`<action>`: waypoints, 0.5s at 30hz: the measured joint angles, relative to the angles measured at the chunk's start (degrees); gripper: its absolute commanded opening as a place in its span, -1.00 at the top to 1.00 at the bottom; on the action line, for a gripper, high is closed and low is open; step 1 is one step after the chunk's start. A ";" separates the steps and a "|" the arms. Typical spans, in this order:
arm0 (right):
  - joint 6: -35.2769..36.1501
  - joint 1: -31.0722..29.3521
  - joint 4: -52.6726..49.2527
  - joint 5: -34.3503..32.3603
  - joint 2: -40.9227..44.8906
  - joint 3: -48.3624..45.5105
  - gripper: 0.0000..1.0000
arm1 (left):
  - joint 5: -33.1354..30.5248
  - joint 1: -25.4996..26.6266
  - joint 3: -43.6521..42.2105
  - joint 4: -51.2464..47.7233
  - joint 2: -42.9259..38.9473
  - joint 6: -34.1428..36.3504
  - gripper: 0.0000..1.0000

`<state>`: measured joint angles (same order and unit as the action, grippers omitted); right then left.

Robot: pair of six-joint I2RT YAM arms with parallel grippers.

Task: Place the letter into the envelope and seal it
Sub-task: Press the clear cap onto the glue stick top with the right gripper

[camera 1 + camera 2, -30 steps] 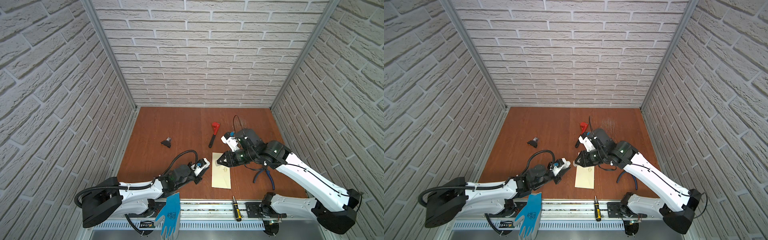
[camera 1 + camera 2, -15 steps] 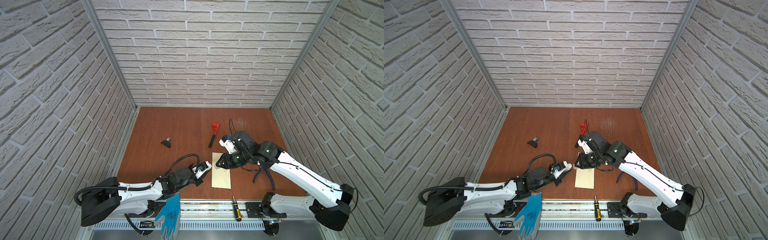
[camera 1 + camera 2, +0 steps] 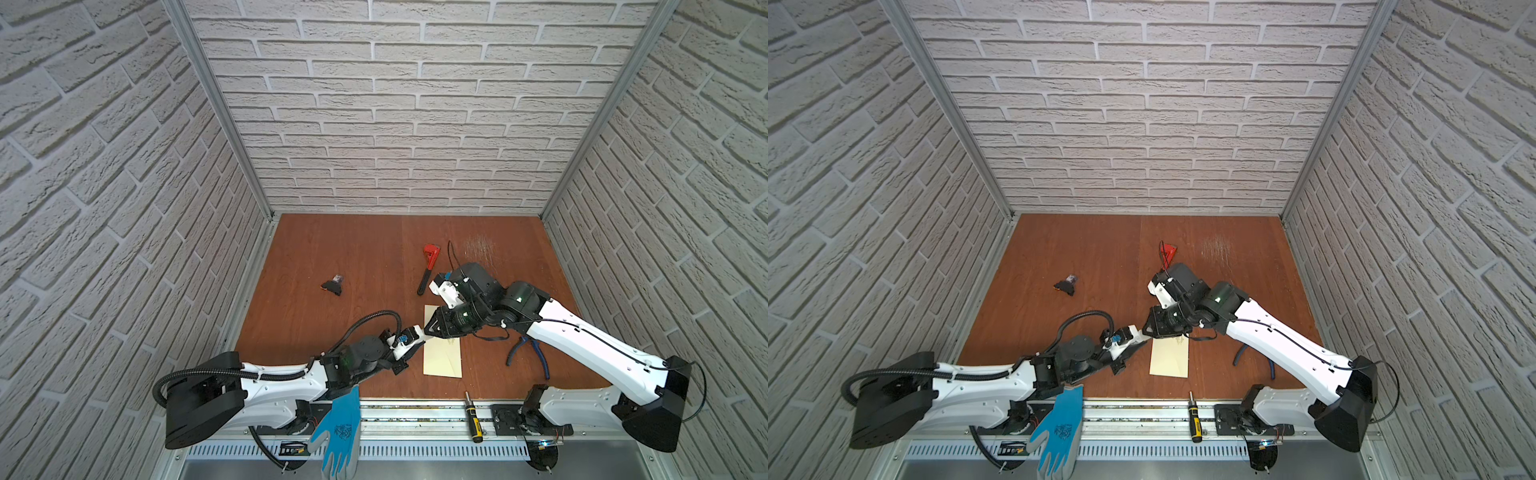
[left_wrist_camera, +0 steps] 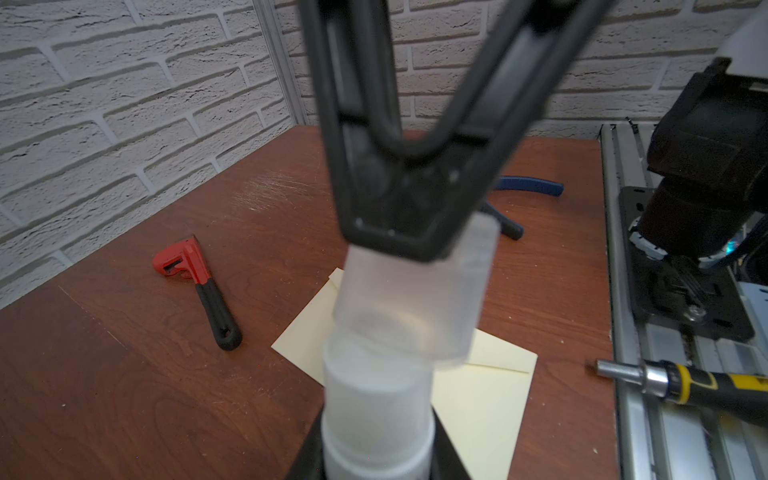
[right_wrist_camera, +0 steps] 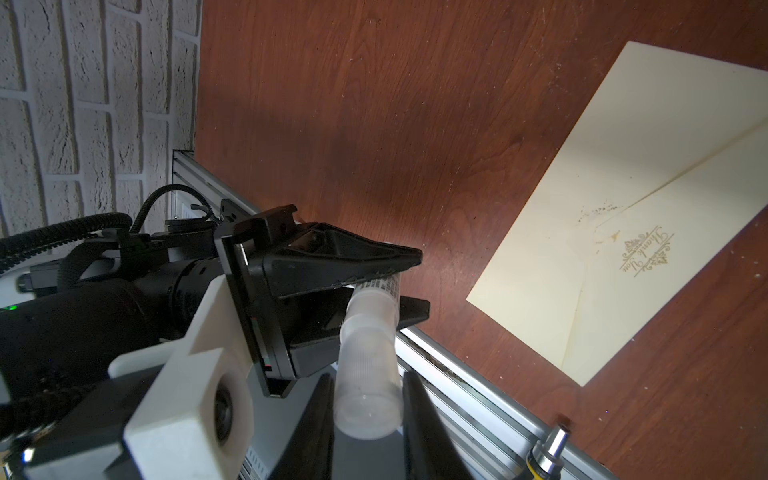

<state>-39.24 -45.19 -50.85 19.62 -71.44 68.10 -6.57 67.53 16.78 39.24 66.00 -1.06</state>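
Observation:
The cream envelope (image 3: 442, 357) (image 3: 1170, 357) (image 5: 623, 199) lies flat on the brown table with its flap down. The letter is out of view. My left gripper (image 3: 419, 335) (image 3: 1140, 339) (image 4: 376, 440) is shut on a white glue stick (image 4: 374, 399) (image 5: 380, 291). My right gripper (image 3: 429, 328) (image 3: 1147, 328) (image 5: 368, 415) is shut on the stick's translucent cap (image 4: 415, 299) (image 5: 368, 374). The cap sits tilted over the stick's end. Both grippers meet tip to tip just above the envelope's left edge.
A red pipe wrench (image 3: 430, 266) lies behind the envelope and blue-handled pliers (image 3: 528, 353) lie under the right arm. A small black object (image 3: 332, 286) sits at mid left. A screwdriver (image 3: 473, 417) and a blue glove (image 3: 338, 432) rest on the front rail.
The grippers have come together. The right one moved left and forward with the cap, the left one moved right with the glue stick, and the cap now sits at the stick's end.

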 measured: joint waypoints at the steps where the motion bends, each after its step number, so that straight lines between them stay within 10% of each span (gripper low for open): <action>1: -0.02 -0.04 0.02 0.00 -0.11 -0.11 0.52 | 0.07 0.00 0.00 -0.04 0.09 0.00 1.00; 15: -0.31 -0.02 0.57 0.07 -0.46 -0.42 0.52 | 1.68 0.20 0.31 0.00 0.59 0.02 1.00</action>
<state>-39.55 -45.21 -50.28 19.68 -71.90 67.68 -4.89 67.72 17.08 39.24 66.59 -1.04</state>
